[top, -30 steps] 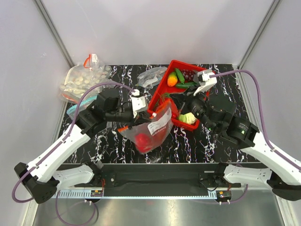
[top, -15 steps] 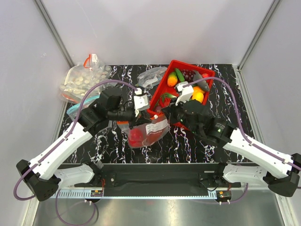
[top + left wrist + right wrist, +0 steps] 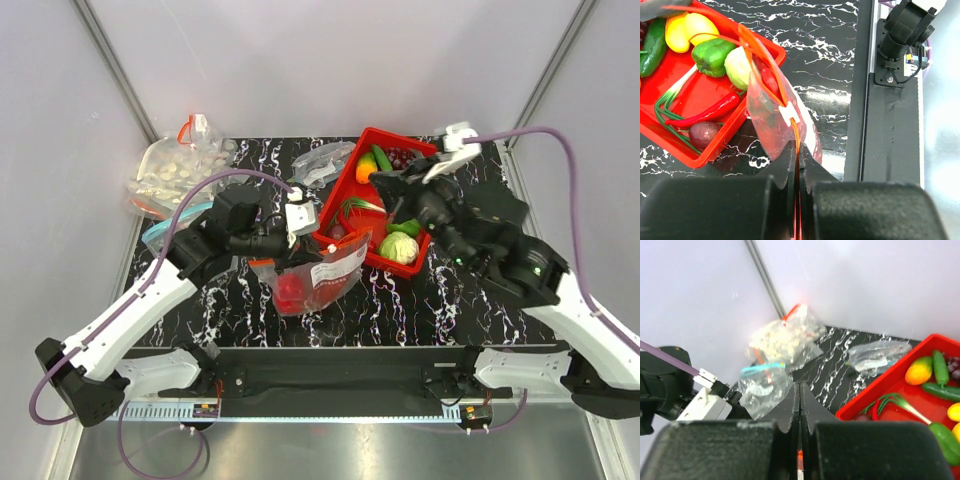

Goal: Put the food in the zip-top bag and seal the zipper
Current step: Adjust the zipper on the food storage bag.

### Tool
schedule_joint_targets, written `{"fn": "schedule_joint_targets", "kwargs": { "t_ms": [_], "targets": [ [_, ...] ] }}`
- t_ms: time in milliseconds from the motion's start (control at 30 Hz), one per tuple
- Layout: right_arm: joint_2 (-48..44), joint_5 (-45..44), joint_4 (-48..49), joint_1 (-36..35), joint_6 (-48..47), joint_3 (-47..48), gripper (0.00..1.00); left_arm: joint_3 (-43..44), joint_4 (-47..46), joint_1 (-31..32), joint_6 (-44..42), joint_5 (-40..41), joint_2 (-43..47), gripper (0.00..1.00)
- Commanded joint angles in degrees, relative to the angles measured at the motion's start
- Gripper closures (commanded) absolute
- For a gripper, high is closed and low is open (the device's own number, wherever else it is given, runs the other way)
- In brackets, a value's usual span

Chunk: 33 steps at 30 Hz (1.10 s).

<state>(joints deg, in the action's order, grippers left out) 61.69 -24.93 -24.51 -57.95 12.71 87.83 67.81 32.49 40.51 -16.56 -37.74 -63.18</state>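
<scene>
Loading bag (image 3: 772, 125) beside tray (image 3: 700, 161)
My left hand (image 3: 796, 150) pinches zipper (image 3: 760, 55), right hand (image 3: 799, 390) closed; I want the mouth taut.

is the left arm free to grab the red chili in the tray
Probably not yet: the left fingers are shut on the zipper of the zip-top bag, though the red chili lies uncovered.

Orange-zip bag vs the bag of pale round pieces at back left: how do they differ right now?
Contents: the zip-top bag holds red food; the pale-piece bag is packed with whitish rounds.
Pose: the zip-top bag is held up by the left gripper, which is pinched on its zipper; the pale-piece bag lies untouched on the table at the far left corner.
Both are clear plastic.
</scene>
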Motion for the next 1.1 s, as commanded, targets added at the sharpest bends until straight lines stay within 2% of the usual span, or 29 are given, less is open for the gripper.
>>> {"fn": "schedule_joint_targets", "kwargs": {
  "t_ms": [0,33,100,133,167,267,333,500,667,967,1033,1067],
  "targets": [
    [-1.66,-3.38,1.21,-0.32,-2.08,-2.81,0.99,3.82,-3.84,0.01,0.56,-1.73,-0.01,1.00],
    [-1.84,-2.59,1.92,-0.32,1.32,-5.45,1.00,3.91,-3.93,0.01,0.73,-1.55,-0.36,1.00],
    [-0.53,1.44,5.76,-0.40,6.33,-16.68,1.00,4.43,-4.10,0.00,1.09,-1.38,-0.63,1.00],
    [0.61,3.20,7.71,-0.84,11.93,-21.08,1.00,4.87,-4.28,0.01,1.35,-1.03,-0.72,1.00],
    [3.23,2.78,9.73,-1.54,14.34,-29.48,1.00,4.96,-4.45,0.01,1.61,-0.76,-0.72,1.00],
    [3.88,-0.56,17.72,-4.88,20.94,-39.65,1.00,4.00,-5.51,0.00,2.05,0.03,-0.11,1.00],
    [2.65,-1.87,19.06,-5.94,21.39,-40.28,1.00,3.38,-5.60,0.01,2.23,0.03,-0.19,1.00],
    [0.63,-5.83,11.60,-6.12,16.48,-32.38,1.00,3.64,-4.89,-0.08,2.05,-0.14,-0.54,1.00],
    [-1.48,-8.20,9.05,-6.12,12.61,-27.99,1.00,3.56,-4.37,0.01,1.53,-1.29,0.25,1.00],
    [-0.08,-5.93,9.92,-6.12,8.30,-25.61,1.00,4.70,-4.28,-0.08,1.18,-2.17,-0.54,1.00],
    [-0.25,-3.74,10.18,-6.12,5.67,-25.17,0.98,5.31,-3.67,0.01,0.56,-1.47,-0.72,1.00],
    [-0.69,-3.03,9.75,-6.12,4.70,-24.91,0.93,5.49,-2.88,-0.08,0.30,-1.20,-0.72,1.00]
  ]
}}
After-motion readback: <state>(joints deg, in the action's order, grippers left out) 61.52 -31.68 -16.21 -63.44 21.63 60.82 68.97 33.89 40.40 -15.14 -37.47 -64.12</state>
